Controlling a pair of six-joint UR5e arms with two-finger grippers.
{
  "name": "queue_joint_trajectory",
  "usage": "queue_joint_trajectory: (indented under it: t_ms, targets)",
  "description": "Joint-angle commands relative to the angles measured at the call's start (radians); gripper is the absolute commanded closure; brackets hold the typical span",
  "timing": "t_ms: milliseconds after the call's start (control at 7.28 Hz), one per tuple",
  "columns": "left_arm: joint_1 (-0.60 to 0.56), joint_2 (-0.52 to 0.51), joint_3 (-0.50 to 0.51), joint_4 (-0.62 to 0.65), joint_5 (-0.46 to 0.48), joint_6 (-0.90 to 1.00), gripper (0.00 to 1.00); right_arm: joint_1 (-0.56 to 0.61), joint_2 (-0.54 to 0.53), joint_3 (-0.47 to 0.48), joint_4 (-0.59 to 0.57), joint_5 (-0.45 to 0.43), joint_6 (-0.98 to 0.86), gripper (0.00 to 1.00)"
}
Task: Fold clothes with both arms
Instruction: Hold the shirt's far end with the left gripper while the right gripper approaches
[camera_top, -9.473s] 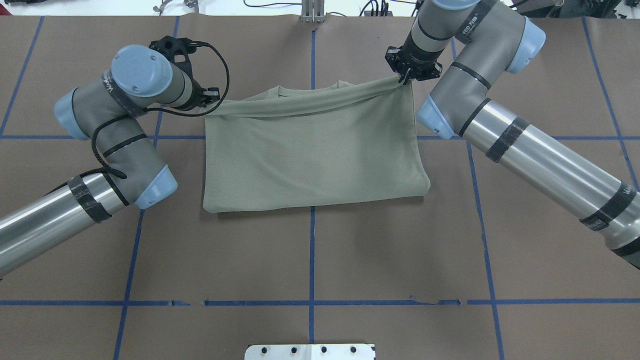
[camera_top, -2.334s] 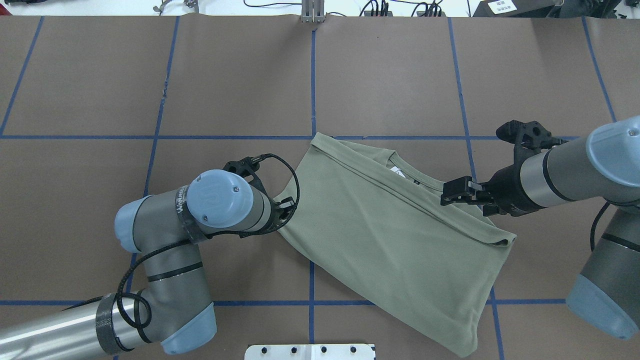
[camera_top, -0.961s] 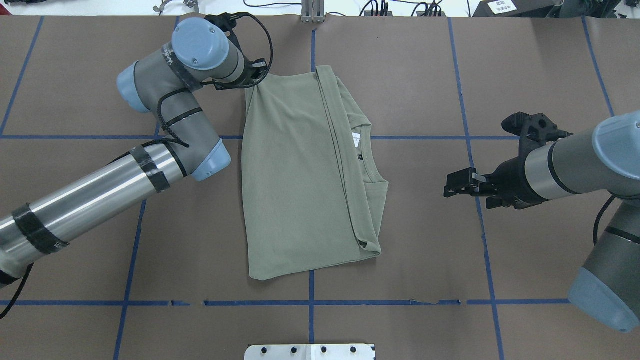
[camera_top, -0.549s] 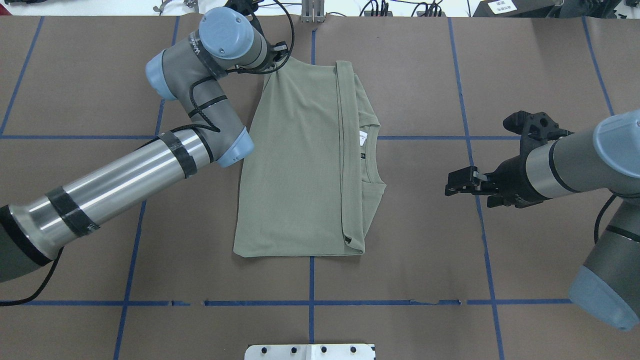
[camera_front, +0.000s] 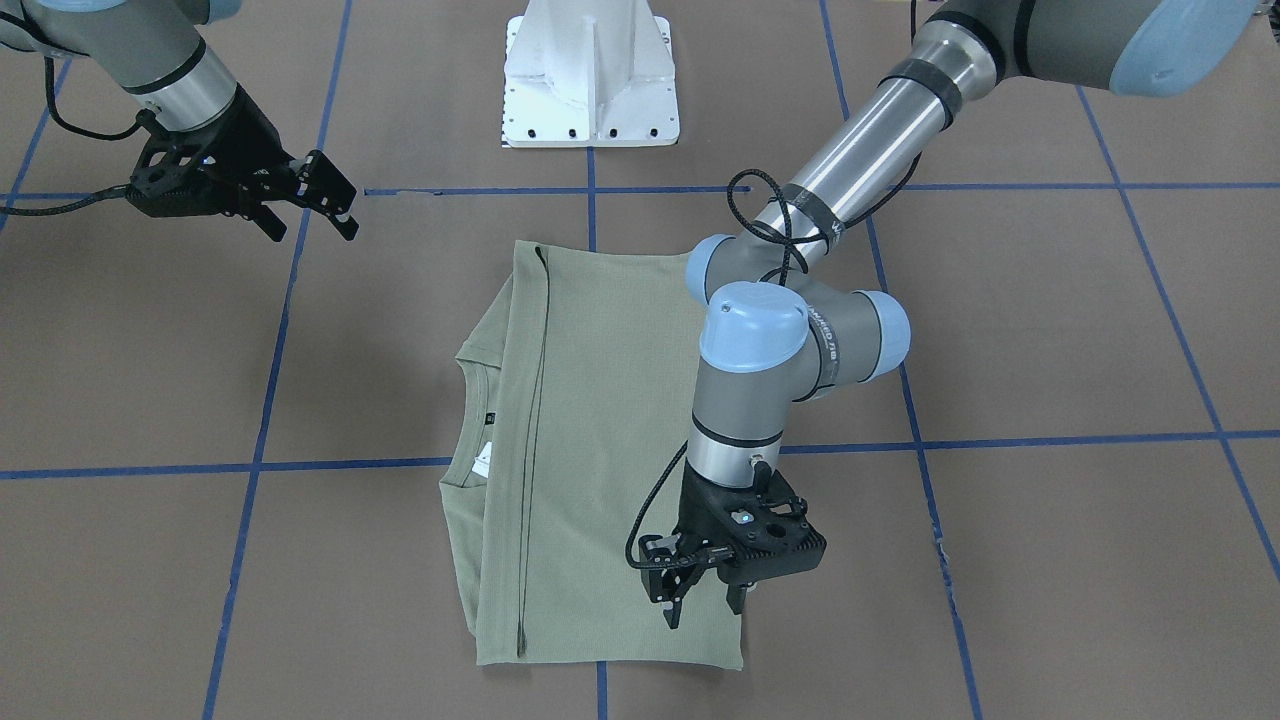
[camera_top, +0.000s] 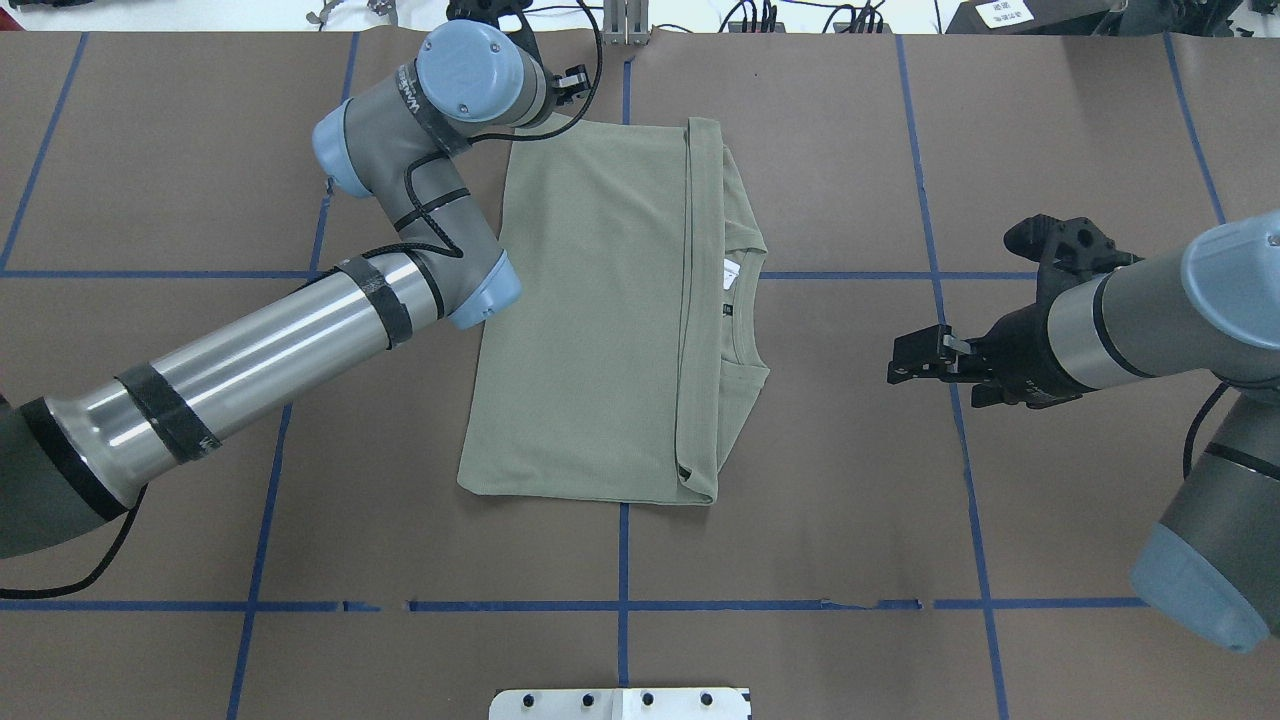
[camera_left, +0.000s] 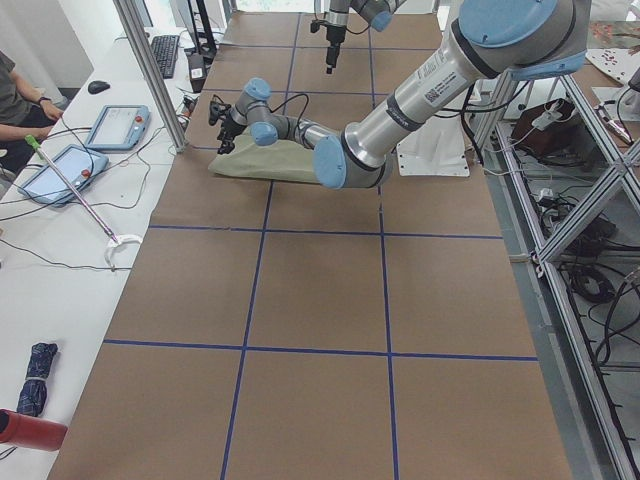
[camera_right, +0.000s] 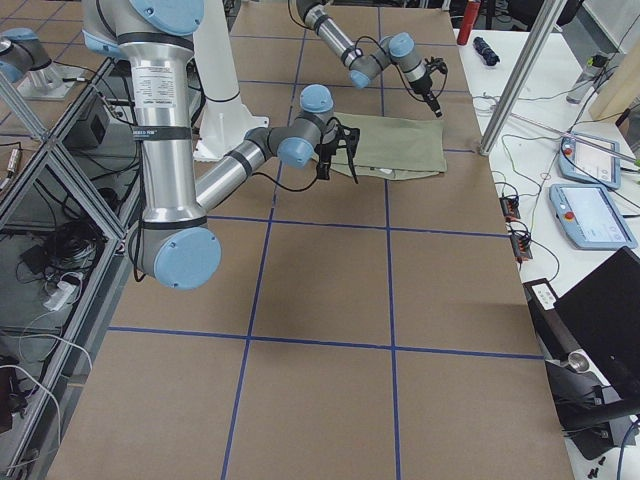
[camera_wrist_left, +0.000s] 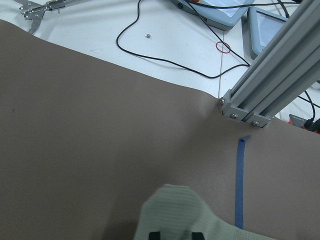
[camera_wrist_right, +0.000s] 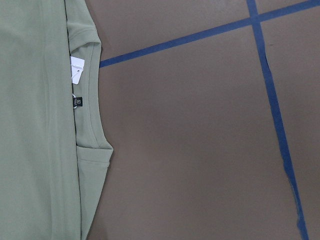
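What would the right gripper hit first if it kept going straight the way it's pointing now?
Probably the table. The right gripper, open and empty, points steeply down at bare table beside the shirt.

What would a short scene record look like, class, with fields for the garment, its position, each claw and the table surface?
garment: olive-green shirt, folded lengthwise, lying flat
neck detail: white tag and black label showing at the collar
left claw: at the shirt's far corner, shut on the cloth
right claw: open, held off to the side, clear of the shirt
table: brown covering with a blue tape grid
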Motion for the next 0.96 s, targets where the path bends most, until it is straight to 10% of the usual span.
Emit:
queue_joint_trajectory:
  t_ms: [0,824]
  targets:
    - [-0.047,0.079,-0.142,0.074,-0.159,0.094,0.00,-0.009,0.079,-0.078,-0.014,-0.012,0.000,0.00]
    - [-0.045,0.526,-0.867,0.328,-0.329,0.176,0.00,-0.084,0.473,-0.335,-0.302,-0.093,-0.173,0.00]
